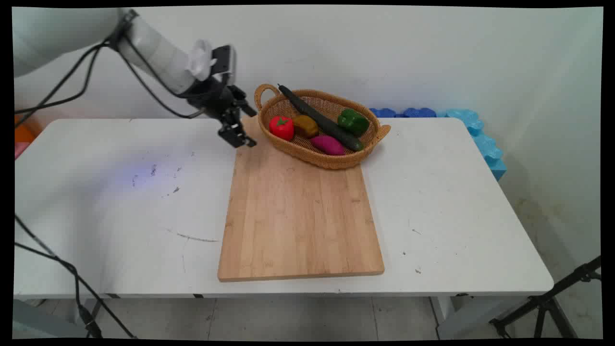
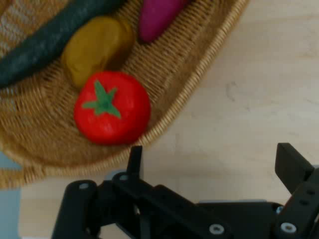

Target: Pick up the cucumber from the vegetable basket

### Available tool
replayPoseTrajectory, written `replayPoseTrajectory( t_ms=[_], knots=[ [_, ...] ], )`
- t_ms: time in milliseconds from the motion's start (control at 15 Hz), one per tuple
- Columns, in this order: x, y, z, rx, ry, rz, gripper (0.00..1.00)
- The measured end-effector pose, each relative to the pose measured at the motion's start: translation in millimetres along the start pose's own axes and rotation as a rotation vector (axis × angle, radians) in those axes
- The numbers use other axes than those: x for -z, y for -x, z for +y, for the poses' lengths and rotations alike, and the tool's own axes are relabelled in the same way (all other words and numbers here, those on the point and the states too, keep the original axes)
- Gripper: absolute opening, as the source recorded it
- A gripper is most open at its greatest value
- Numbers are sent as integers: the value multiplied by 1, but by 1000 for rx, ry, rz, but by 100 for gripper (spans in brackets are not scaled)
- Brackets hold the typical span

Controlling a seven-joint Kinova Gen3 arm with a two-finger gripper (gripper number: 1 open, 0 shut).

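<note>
My gripper [image 1: 246, 129] hangs open and empty over the far left corner of a wooden cutting board [image 1: 298, 211], just left of a wicker basket [image 1: 331, 162]. The basket rests on the board's far end and holds a red tomato [image 1: 281, 127], a brown potato [image 1: 306, 126], a purple sweet potato [image 1: 327, 144], a long dark cucumber [image 1: 322, 120] and a green pepper [image 1: 353, 121]. In the hand view the gripper [image 2: 212, 164] is spread wide over bare board [image 2: 249, 114]. The tomato [image 2: 112, 107] lies closest, just inside the basket rim [image 2: 199, 74], with the potato [image 2: 97, 47] and cucumber [image 2: 45, 42] beyond it.
Blue foam blocks [image 1: 480, 139] line the table's far right edge against the wall. A black tripod [image 1: 552, 298] stands on the floor at the lower right. Black cables [image 1: 72, 278] hang off the table's left front.
</note>
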Motion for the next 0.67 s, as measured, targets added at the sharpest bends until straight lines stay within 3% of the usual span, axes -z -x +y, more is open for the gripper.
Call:
replayPoseTrajectory(
  t_ms=[667],
  knots=[
    [-84,-68,-40,-47,-51,24,100]
  ],
)
